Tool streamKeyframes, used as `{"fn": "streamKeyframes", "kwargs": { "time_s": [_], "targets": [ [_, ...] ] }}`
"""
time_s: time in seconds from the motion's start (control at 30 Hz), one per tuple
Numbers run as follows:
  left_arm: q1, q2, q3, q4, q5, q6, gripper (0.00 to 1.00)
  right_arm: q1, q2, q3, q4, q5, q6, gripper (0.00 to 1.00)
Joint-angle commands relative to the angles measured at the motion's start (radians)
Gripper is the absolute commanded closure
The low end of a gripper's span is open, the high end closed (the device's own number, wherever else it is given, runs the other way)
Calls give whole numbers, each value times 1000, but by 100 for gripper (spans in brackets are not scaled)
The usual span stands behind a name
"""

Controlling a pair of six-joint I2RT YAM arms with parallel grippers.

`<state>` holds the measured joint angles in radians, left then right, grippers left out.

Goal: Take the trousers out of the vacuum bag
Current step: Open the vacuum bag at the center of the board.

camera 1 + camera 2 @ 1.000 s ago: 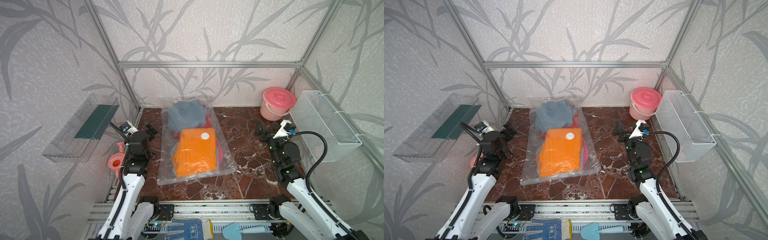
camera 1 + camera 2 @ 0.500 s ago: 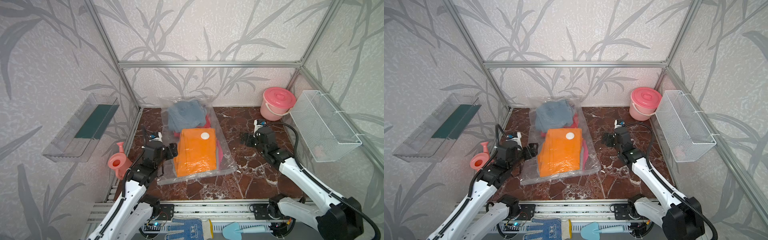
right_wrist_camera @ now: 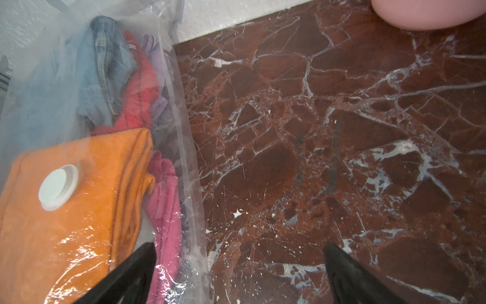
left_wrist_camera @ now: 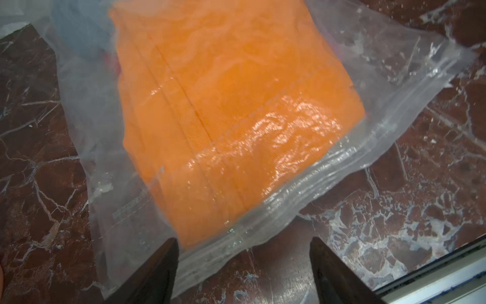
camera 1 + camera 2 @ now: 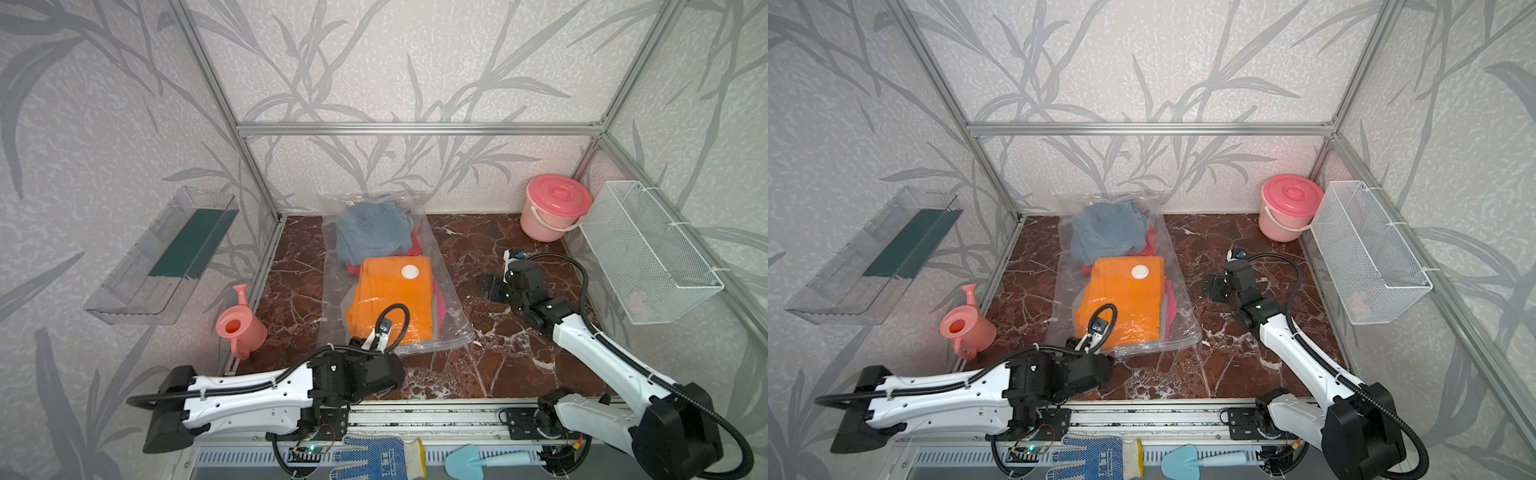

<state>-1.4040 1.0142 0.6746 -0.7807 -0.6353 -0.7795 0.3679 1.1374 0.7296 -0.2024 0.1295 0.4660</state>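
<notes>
Bag [image 5: 451, 318] lying flat mid-way across the marble surface [image 5: 498, 365], running from back edge toward front edge, trousers [image 5: 395, 299] sitting inside it, orange pair on top. Left gripper [image 4: 243, 263] hovering at the bag's front sealed edge, jaws standing apart. Right gripper [image 3: 239, 259] hanging low by the bag's right edge, jaws wide apart, gripping nothing.

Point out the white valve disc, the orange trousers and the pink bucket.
white valve disc [image 3: 58, 187], right wrist view, centre of its cap.
orange trousers [image 4: 223, 105], left wrist view, middle of the folded cloth.
pink bucket [image 5: 557, 195], in a top view, on its lid.
</notes>
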Motion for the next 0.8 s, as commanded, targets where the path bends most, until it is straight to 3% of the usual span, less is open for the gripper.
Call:
{"fn": "streamKeyframes", "kwargs": {
  "time_s": [0.0,0.3,0.5,0.6,0.67,0.77],
  "targets": [
    [-72,40,9,-54,-112,-120,20,0,-22,-22,22,-2,26,1],
    [-92,112,-64,61,-16,-39,16,0,-38,-37,27,-15,33,1],
    [-92,311,13,-48,-182,-180,14,-1,-62,-58,30,-19,49,1],
    [-90,446,66,-62,-207,-198,13,-3,-70,-69,36,-25,56,1],
    [-91,522,114,-136,-248,-284,16,-5,-75,-73,34,-30,59,1],
    [-92,536,137,-184,-279,-335,19,-9,-84,-75,26,-34,57,1]
  ]
}}
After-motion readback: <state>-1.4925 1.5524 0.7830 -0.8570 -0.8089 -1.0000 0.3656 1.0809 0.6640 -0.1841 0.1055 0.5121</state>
